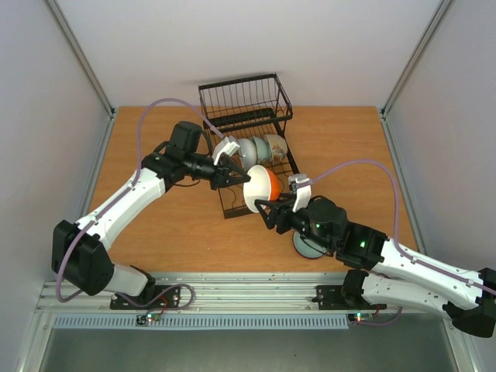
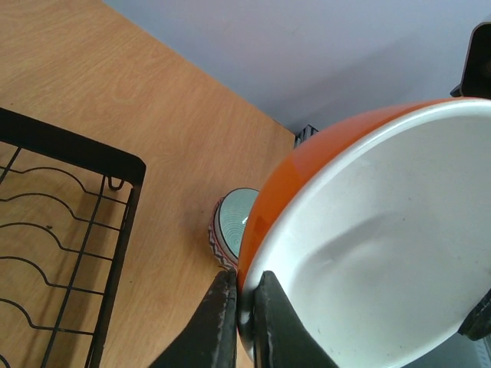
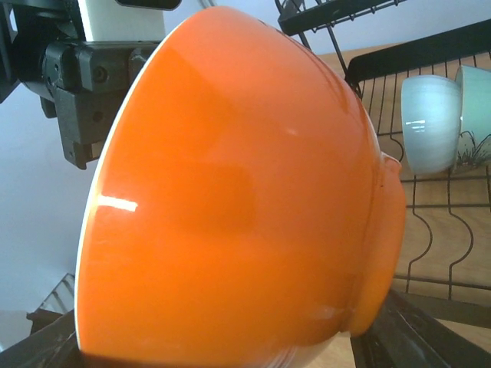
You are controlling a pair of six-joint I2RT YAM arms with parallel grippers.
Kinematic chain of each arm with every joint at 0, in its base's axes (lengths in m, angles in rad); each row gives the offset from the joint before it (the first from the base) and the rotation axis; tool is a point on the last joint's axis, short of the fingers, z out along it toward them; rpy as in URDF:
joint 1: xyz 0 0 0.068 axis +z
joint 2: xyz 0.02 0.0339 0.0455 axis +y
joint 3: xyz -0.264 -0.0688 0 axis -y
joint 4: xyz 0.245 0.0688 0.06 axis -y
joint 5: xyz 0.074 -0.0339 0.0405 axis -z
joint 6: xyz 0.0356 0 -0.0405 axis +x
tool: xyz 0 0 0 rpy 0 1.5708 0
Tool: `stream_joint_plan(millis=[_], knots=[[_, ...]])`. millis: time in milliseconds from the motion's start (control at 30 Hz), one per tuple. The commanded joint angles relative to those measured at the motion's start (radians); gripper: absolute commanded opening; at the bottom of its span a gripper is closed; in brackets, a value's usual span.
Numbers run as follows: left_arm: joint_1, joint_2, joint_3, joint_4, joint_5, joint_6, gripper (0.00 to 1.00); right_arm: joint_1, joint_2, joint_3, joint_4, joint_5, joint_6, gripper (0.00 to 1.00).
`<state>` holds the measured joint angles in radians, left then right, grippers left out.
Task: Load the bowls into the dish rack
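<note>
The left gripper is clamped on the rim of the orange bowl; the left wrist view shows its two dark fingers pinching that rim, one on the orange outside, one on the white inside. The bowl hangs on its side above the near right corner of the dish rack, white inside facing the left arm. The left gripper's own body cannot be seen from its wrist camera, and the bowl runs off the right and lower edges there.

From above, the bowl hides much of the rack's near rows. Beyond it in the rack, two or three pale bowls stand on edge side by side; their colours are hard to separate from this height. The right wrist view gives a whitish bowl plainly in the rack's dividers, with a second one cut off at the right edge.

The right gripper sits at the bowl's near side. Its wrist view is almost filled by the orange outside, with dark fingers only at the bottom corners, apart and flanking the bowl; whether they touch it I cannot tell.

A patterned bowl rests on the table to the rack's near right, seen clearly only from the left wrist; from above the right arm largely covers it.
</note>
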<state>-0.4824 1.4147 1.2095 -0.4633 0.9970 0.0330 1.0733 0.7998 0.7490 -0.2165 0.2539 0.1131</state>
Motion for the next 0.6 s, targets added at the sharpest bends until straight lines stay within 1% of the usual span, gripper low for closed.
stream_joint_plan(millis=[0, 67, 100, 167, 200, 333, 467, 567], knots=[[-0.005, 0.004, -0.002, 0.046, 0.029, -0.018, 0.08, -0.003, 0.016, 0.028, -0.023, 0.056, -0.038, 0.04], [-0.005, 0.000, 0.004, 0.038, -0.025, -0.018, 0.33, -0.003, 0.026, 0.049, -0.053, 0.076, -0.053, 0.02], [-0.005, -0.003, 0.007, 0.031, -0.053, -0.018, 0.41, -0.003, 0.038, 0.061, -0.072, 0.089, -0.062, 0.01], [-0.005, -0.015, 0.013, 0.021, -0.127, -0.014, 0.51, -0.003, 0.060, 0.087, -0.113, 0.122, -0.086, 0.01], [-0.005, -0.022, 0.015, 0.012, -0.175, -0.010, 0.54, -0.003, 0.074, 0.099, -0.132, 0.139, -0.096, 0.01], [-0.004, -0.046, 0.040, -0.028, -0.406, 0.034, 0.61, -0.005, 0.162, 0.182, -0.192, 0.189, -0.187, 0.01], [-0.003, -0.074, 0.067, -0.056, -0.637, 0.081, 0.62, -0.016, 0.310, 0.279, -0.209, 0.202, -0.288, 0.01], [0.005, -0.119, 0.073, -0.059, -0.752, 0.099, 0.63, -0.045, 0.436, 0.354, -0.206, 0.188, -0.347, 0.01]])
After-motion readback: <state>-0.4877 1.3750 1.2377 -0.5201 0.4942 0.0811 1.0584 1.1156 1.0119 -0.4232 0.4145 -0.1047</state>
